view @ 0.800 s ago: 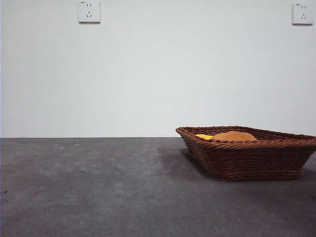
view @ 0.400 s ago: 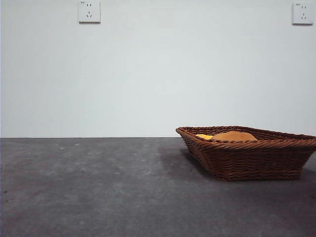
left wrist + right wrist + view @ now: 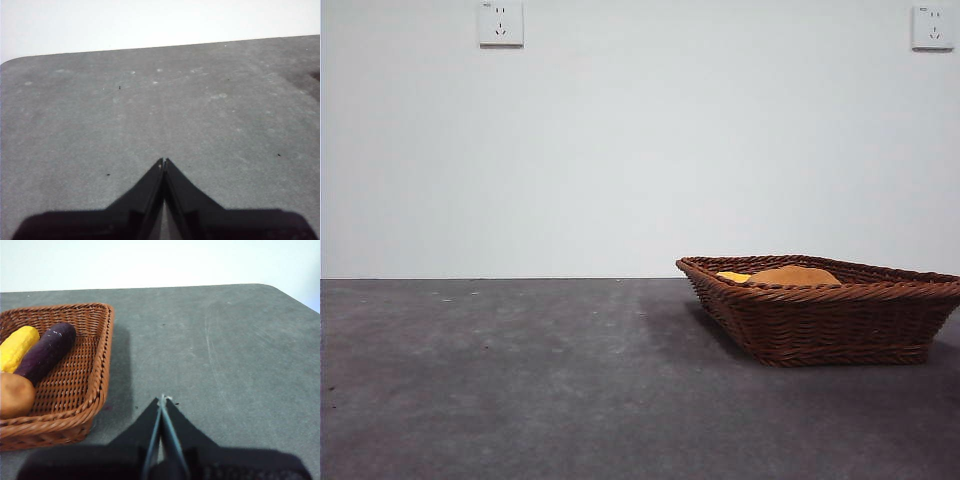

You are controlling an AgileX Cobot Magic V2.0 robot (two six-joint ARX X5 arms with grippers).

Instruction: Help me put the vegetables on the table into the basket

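Note:
The woven reddish-brown basket (image 3: 820,310) (image 3: 97,365) stands on the dark grey table (image 3: 520,380) at the right of the front view. Inside it lie three vegetables: a tan-brown lump (image 3: 15,394) (image 3: 792,275), a bumpy yellow one (image 3: 16,347) (image 3: 733,276) and a dark purple one (image 3: 46,352). My right gripper (image 3: 163,400) is shut and empty above bare table beside the basket. My left gripper (image 3: 163,162) is shut and empty over bare table far from the basket. Neither gripper appears in the front view.
Two white wall sockets (image 3: 501,23) (image 3: 932,27) sit high on the pale wall behind the table. The table's far edge (image 3: 150,47) and a rounded corner (image 3: 280,287) show in the wrist views.

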